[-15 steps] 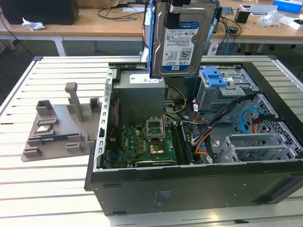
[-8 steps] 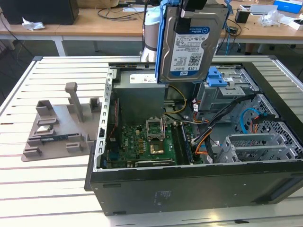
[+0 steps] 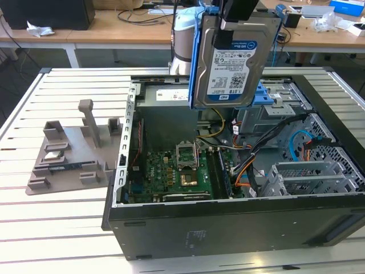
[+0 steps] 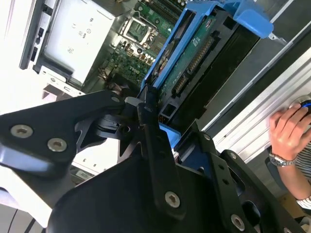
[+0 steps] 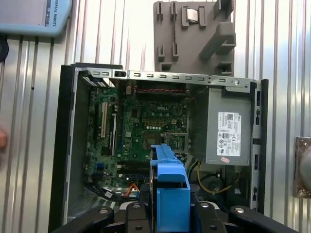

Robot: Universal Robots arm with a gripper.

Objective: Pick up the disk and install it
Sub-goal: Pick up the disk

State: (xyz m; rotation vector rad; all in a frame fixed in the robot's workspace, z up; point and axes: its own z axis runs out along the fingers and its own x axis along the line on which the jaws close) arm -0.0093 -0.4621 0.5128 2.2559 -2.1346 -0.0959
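The black gripper (image 3: 227,25) squeezes the flat silver-grey metal disk (image 3: 231,68) with blue side rails, high above the open black computer box (image 3: 228,225), and a loose hold, maybe, could drop it onto the green board (image 3: 171,177).

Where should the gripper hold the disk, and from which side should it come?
At its top end, from above, pinching the two flat faces. The disk hangs upright over the open computer case, and the gripper clamps it that way, leaving its lower end free.
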